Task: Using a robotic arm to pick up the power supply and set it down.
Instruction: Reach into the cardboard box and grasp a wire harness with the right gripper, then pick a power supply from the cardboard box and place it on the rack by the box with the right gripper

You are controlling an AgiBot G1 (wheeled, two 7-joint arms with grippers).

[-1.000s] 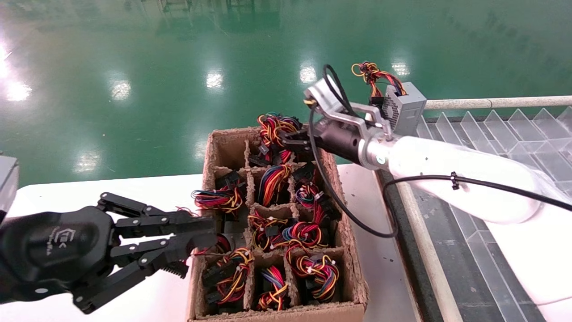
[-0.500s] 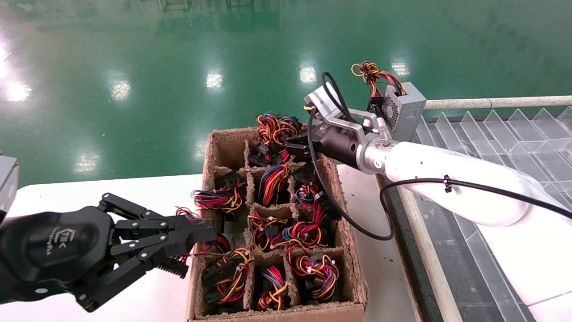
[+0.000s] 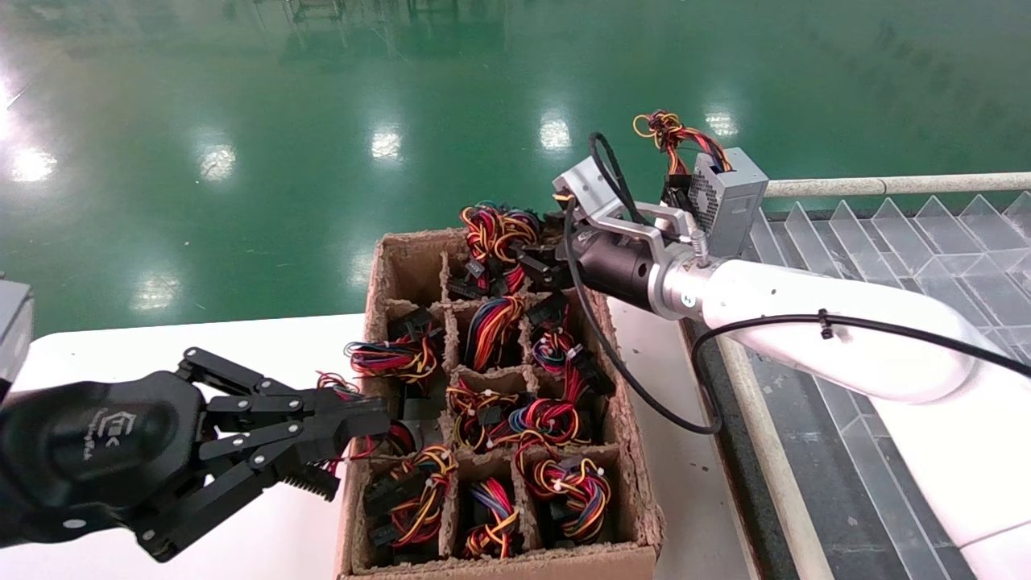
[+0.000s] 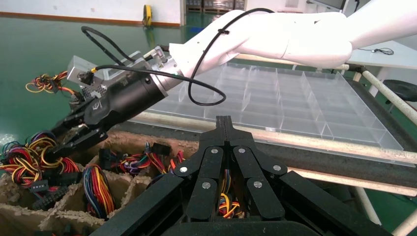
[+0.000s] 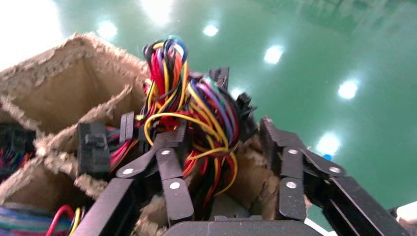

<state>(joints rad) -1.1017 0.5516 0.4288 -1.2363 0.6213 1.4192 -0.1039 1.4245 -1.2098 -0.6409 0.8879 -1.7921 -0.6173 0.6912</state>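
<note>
**Right claw settling over far-row cell; pick not yet made**

Near left corner of the table (image 3: 201, 346): left gripper (image 3: 354, 427) parked just beside the left wall of the cardboard carton (image 3: 640, 499), fingers drawn together on nothing. It has narrowed slightly over the last second and otherwise has not moved.

Far end of the carton: over the same second the right gripper (image 5: 223, 128) has eased lower and nearer, onto the far-row cell. Its fingers are spread and straddle the wire bundle of the power supply (image 3: 493, 228), which still sits in that cell. The body of the unit is largely hidden by the cell walls. No grip is taken.

Judgement: approach is nearly complete, and the close and lift are still to come.

Obstructions: loose wires and black connectors lie between the fingers, so the claw may close on wire, not metal. The ragged cell walls are close on both sides.

Beyond the carton's far right corner: a grille-faced grey box (image 3: 729, 197) standing at the end of the clear divided tray (image 3: 886, 234), well clear of the gripper.
</note>
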